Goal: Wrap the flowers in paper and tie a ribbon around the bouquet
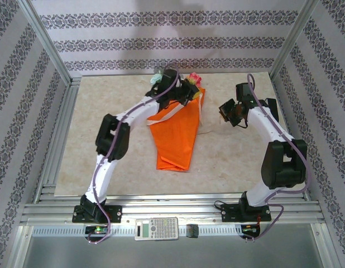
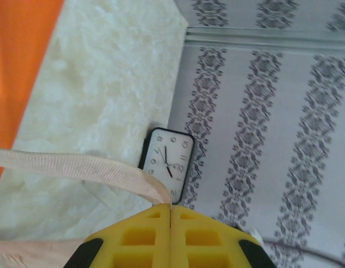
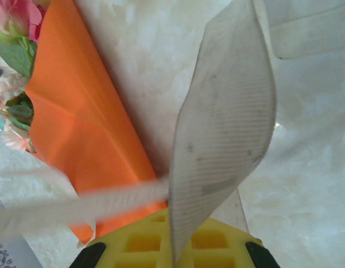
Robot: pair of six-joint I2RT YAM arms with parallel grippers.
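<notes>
We see the bouquet (image 1: 175, 137): a bright orange, creased paper cone lying flat on the pale marbled surface (image 1: 105, 167). Its blunt narrow end points toward the arm bases and its wide end toward the far wall. Small pink, red & pale blue flowers (image 1: 192, 78) w/ green leaves stick out of the wide end. A thin beige fabric ribbon (image 1: 168, 115) crosses the cone's upper part.

The left arm reaches fwd & across, w/ the left hand (image 1: 186, 92) over the wide end, beside the blooms. In the left wrist view its yellow fingers (image 2: 133, 240) are pressed together on the ribbon (image 2: 77, 164), which runs off left toward the paper (image 2: 16, 67).

The right arm is bent, elbow out, w/ the right hand (image 1: 227, 111) just right of the cone. In the right wrist view this hand (image 3: 178, 234) is clamped on a twisted length of ribbon (image 3: 228, 128), w/ the paper (image 3: 83, 123) & flowers (image 3: 13, 22) at left.
</notes>
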